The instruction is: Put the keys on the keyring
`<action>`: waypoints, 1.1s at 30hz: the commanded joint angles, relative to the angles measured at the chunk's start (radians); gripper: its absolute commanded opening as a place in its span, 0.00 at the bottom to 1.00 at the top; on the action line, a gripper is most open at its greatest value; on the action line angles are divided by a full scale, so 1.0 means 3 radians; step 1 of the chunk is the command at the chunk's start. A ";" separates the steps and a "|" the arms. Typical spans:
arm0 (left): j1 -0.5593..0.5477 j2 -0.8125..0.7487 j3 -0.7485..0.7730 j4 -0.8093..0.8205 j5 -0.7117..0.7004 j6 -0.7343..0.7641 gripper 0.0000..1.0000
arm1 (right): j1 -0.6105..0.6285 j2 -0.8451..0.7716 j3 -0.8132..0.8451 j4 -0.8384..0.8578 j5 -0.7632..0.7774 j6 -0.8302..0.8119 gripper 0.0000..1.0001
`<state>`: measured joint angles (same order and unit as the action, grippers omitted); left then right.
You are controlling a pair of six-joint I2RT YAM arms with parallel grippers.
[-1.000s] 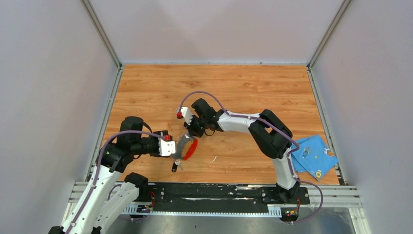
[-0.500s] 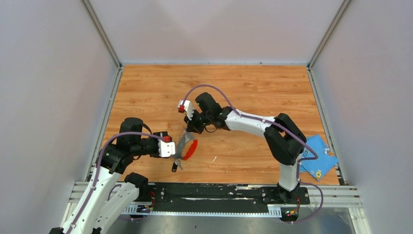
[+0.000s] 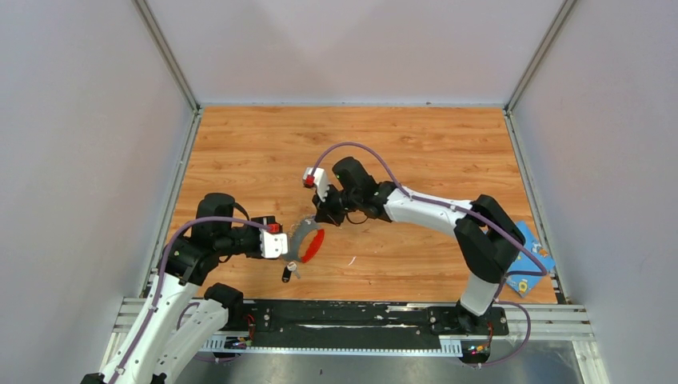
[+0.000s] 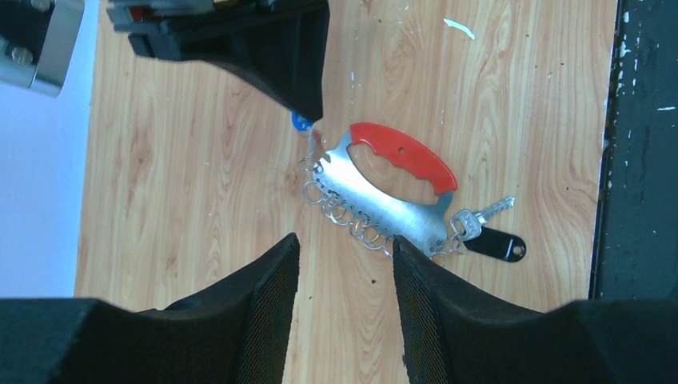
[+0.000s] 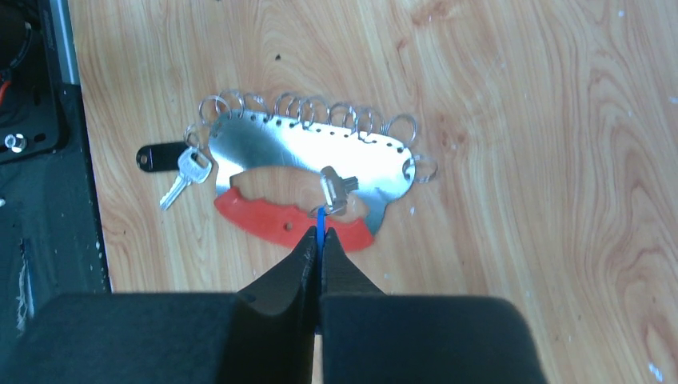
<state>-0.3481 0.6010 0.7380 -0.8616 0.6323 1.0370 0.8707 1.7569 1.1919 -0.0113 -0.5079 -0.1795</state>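
The keyring (image 3: 309,242) is a silvery plate with a red grip and a row of small rings, lying flat on the wood. It shows in the left wrist view (image 4: 392,184) and the right wrist view (image 5: 304,172). A silver key (image 4: 496,242) with a black tag hangs on a ring at one end (image 5: 160,156). My right gripper (image 5: 321,232) is shut on the blue key tag (image 5: 321,220); its metal key (image 5: 336,190) hangs over the plate. My left gripper (image 4: 344,240) is open and empty, its tips just short of the rings.
A blue cloth (image 3: 528,268) lies at the right edge, partly behind the right arm. A small white scrap (image 3: 350,260) lies right of the keyring. The black base rail (image 3: 344,316) runs along the near edge.
My right arm has swung its wrist and elbow to the right, still holding the blue-tagged key by the keyring. The left arm and keyring have not moved.
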 commanded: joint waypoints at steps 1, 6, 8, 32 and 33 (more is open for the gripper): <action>0.0020 0.0007 -0.0095 0.0023 -0.0006 0.0128 0.51 | -0.0008 -0.0337 -0.0321 0.0009 0.0272 0.0126 0.00; 0.0020 0.0194 -0.0111 0.0024 0.0021 0.0273 0.54 | -0.0048 -0.0529 -0.0699 0.0106 0.0702 0.0257 0.00; 0.0020 0.0287 -0.0046 0.0024 0.0054 0.0254 0.56 | -0.0088 -0.0506 -0.0771 0.0140 0.0782 0.0293 0.00; 0.0020 -0.0129 -0.0084 0.0024 0.0160 0.0039 0.64 | 0.0260 0.0703 0.0420 0.0106 0.1417 0.0665 0.57; 0.0020 -0.0138 -0.0083 0.0024 0.0161 0.0035 0.64 | 0.0269 0.0731 0.0438 0.0097 0.1420 0.0711 0.56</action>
<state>-0.3481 0.5739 0.7090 -0.8612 0.6689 1.0634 0.9260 1.9362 1.2812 0.0696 -0.1444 -0.0147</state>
